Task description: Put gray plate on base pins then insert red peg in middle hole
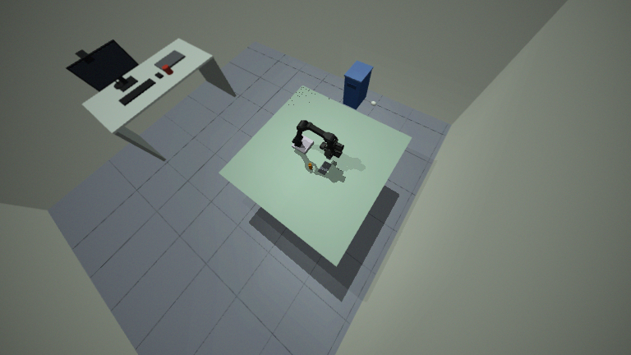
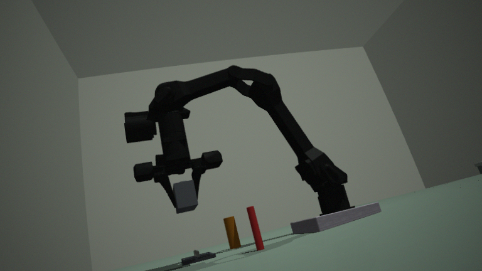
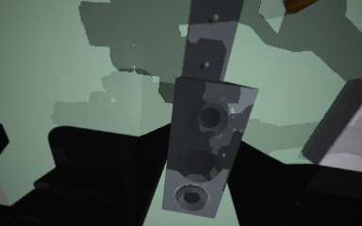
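Note:
My gripper [image 2: 186, 201] [image 3: 196, 130] is shut on the gray plate [image 2: 185, 193] [image 3: 185, 137] and holds it well above the table. In the wrist view the plate shows three round holes in a row. The dark gray base [image 1: 324, 168] [image 2: 202, 258] [image 3: 207, 32] lies on the table below. Two small pale pins [image 3: 214, 18] [image 3: 205, 65] show on it in the wrist view, just beyond the plate's far end; the plate may hide part of the base. The red peg [image 2: 255, 229] stands upright on the table in the exterior view and is not visible in the wrist view.
An orange cylinder [image 1: 310, 165] [image 2: 231, 232] [image 3: 300, 5] stands near the red peg and the base. The arm's pale mounting slab [image 1: 304, 148] [image 2: 348, 217] [image 3: 346, 141] sits beyond them on the green table [image 1: 288, 202].

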You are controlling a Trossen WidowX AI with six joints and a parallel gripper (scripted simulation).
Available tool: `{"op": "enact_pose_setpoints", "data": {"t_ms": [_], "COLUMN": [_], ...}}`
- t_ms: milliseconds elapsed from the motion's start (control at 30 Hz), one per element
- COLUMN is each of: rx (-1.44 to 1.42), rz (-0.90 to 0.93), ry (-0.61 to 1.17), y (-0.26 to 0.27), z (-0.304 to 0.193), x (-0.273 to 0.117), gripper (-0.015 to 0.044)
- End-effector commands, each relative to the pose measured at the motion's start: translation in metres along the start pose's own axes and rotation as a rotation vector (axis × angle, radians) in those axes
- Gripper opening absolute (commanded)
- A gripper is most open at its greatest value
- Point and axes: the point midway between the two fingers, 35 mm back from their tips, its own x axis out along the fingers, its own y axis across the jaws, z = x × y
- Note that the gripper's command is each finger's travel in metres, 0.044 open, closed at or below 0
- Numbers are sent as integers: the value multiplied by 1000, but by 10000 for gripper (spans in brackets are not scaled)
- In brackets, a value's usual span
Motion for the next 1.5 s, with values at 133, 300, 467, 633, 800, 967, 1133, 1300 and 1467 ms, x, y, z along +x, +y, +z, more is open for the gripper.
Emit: {"op": "enact_pose_setpoints", "data": {"t_ms": [133, 300, 467, 633, 800, 967, 1133, 1300, 1467], "rx": [-10, -12, -8, -4, 0, 4, 6, 6, 6], "rz": [-8, -9, -7, -5, -4, -3, -2, -2, -2], "ry": [3, 5, 2, -1, -4, -7, -9, -9, -9], "y": [-1, -2, -2, -3, -5, -7, -9, -9, -10], "z": [19, 31, 45, 59, 73, 87, 96, 96, 96], "x": [12, 19, 27, 35, 42, 50, 55, 55, 55], "gripper": [0, 0, 0, 0, 0, 0, 0, 0, 0]}}
